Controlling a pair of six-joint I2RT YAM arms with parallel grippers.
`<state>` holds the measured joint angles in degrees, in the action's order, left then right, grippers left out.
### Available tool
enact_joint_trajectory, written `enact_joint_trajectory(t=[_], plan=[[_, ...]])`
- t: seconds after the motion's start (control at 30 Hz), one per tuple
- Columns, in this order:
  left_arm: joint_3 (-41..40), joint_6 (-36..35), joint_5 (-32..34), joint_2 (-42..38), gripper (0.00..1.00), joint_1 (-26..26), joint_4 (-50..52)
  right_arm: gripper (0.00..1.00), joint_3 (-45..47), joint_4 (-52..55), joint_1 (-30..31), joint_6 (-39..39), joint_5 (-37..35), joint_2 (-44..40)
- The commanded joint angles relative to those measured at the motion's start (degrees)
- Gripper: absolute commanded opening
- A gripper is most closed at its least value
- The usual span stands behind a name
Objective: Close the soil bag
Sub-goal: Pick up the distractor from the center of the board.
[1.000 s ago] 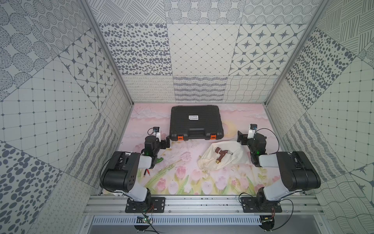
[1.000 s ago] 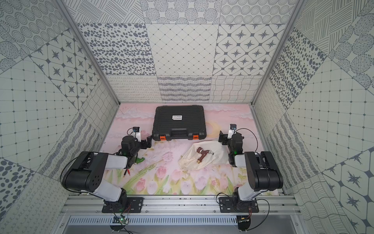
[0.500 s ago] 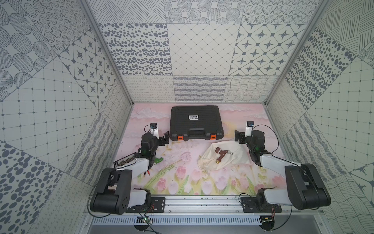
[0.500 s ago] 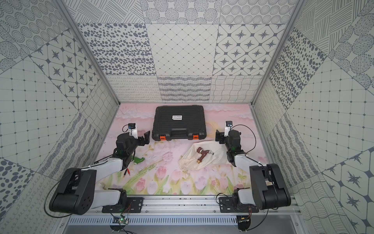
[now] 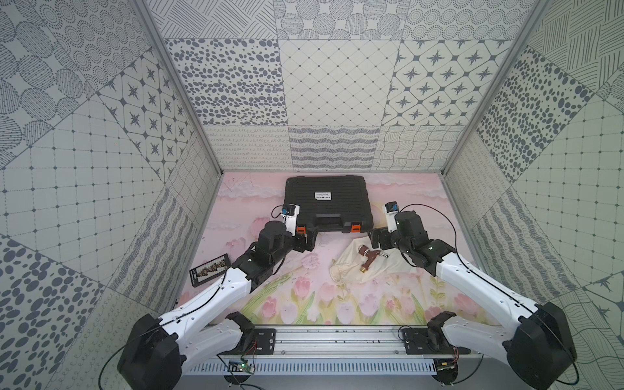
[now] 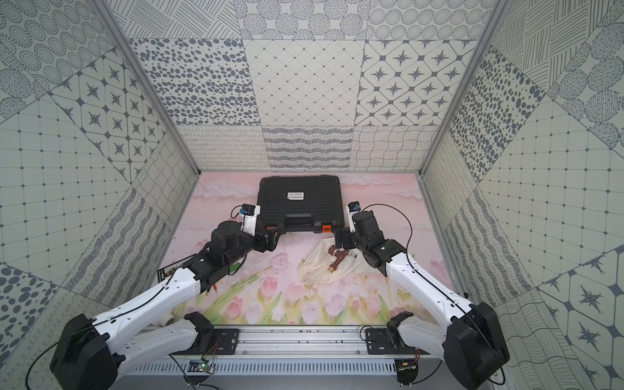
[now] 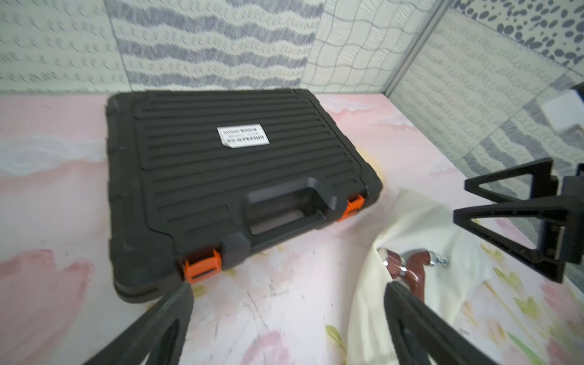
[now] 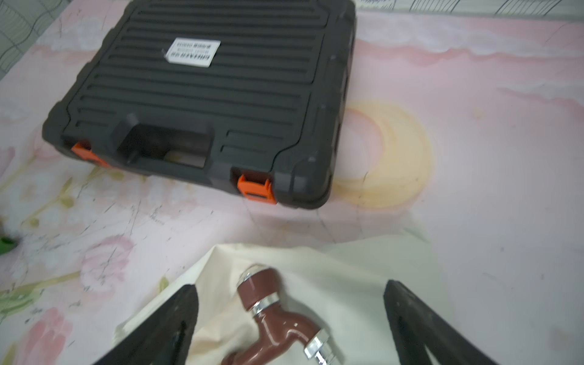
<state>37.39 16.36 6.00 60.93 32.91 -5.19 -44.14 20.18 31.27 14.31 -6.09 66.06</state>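
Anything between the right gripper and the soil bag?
Yes: a brown tap lies on top of the bag, just ahead of the right gripper, whose jaws are open. The bag's gathered end looks uncovered. Nothing else visible is in the way.

Soft, even white light fills the booth, and shadows on the counter [image 5: 405,196] stay faint. Both top views are crisp, though the walls stretch toward the edges. The wrist views are softer: the black case [image 7: 221,173] has a smeared label, the left end effector [image 7: 289,287] looms blurred, and the brown tap [image 8: 278,319] glints.
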Motion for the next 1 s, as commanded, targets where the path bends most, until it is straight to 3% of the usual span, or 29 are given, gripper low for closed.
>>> enact_joint_trajectory(t=[0.0, 0.17, 0.57, 0.97], plan=[[1.9, 9.4, -1.1, 3.3, 0.99, 9.0, 13.5, 0.93, -0.2, 7.2, 5.3, 6.6, -2.9, 2.3], [3.0, 10.8, -1.9, 8.6, 0.99, 14.2, 11.6, 0.87, -1.3, 11.1, 11.7, 11.6, -8.2, 7.4], [2.9, 13.2, -4.6, 13.5, 0.99, 14.5, 6.7, 0.57, -2.3, 11.5, 13.9, 19.4, -12.5, 16.1], [2.8, 13.2, -4.7, 14.7, 0.99, 14.5, 5.9, 0.57, -1.8, 1.9, 13.8, 24.9, -15.1, 22.2]])
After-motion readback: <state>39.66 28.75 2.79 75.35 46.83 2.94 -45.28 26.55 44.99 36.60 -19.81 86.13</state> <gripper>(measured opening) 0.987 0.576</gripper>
